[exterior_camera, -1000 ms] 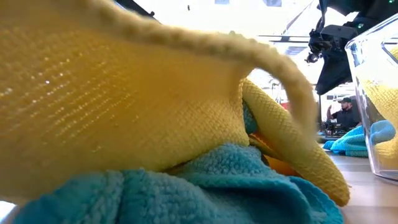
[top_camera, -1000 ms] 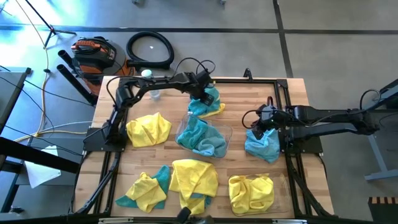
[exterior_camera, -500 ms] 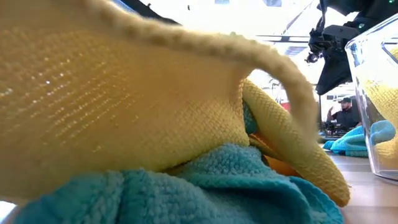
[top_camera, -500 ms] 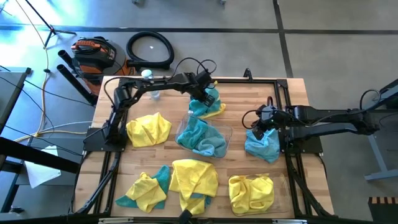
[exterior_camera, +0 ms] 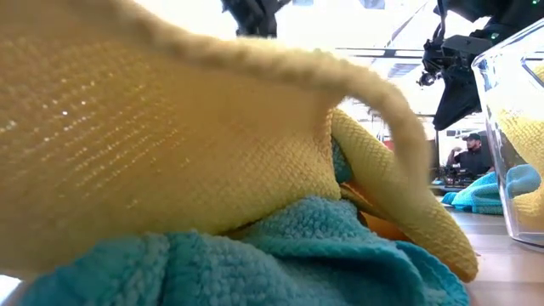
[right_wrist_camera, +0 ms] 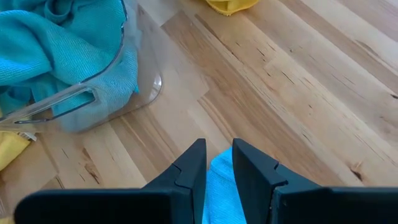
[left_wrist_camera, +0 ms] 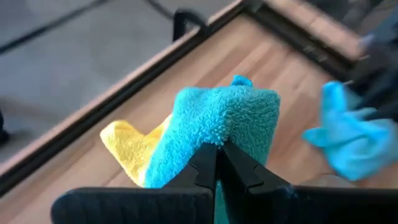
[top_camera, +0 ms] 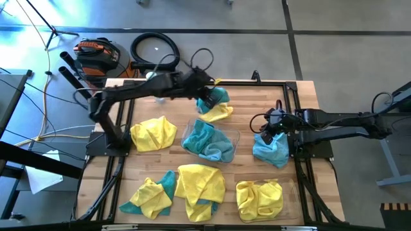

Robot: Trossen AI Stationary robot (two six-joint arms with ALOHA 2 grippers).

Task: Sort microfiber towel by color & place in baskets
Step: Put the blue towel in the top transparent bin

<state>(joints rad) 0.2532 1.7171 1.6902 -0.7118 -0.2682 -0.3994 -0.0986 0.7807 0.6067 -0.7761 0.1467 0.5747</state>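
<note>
A teal towel hangs over a yellow towel at the table's far middle, and my left gripper is shut on the teal one. Toward the right edge, my right gripper is shut on another teal towel. The middle basket holds teal towels. The front-right basket holds yellow ones. Loose yellow towels and a yellow-and-teal heap lie on the left and front of the table. My left gripper pinches a raised fold at the top of the teal towel between its two shut fingers, coming from above at a slant. The towel bunches up under the fingers, and its lower part hangs above the yellow towel. My right gripper pinches the upper end of its teal towel between its two fingers, which point down. The cloth spreads out below the gripper; I cannot tell whether its lower end rests on the table.
A clear bottle stands at the far-left corner. A black frame runs along the table's edges. Bare wood lies between the two grippers and in front of the right one. In the low view a yellow towel fills most of the picture.
My left gripper has shut on the teal towel at the far middle and risen, drawing the towel up with it. The yellow towel under it has stayed on the table.
</note>
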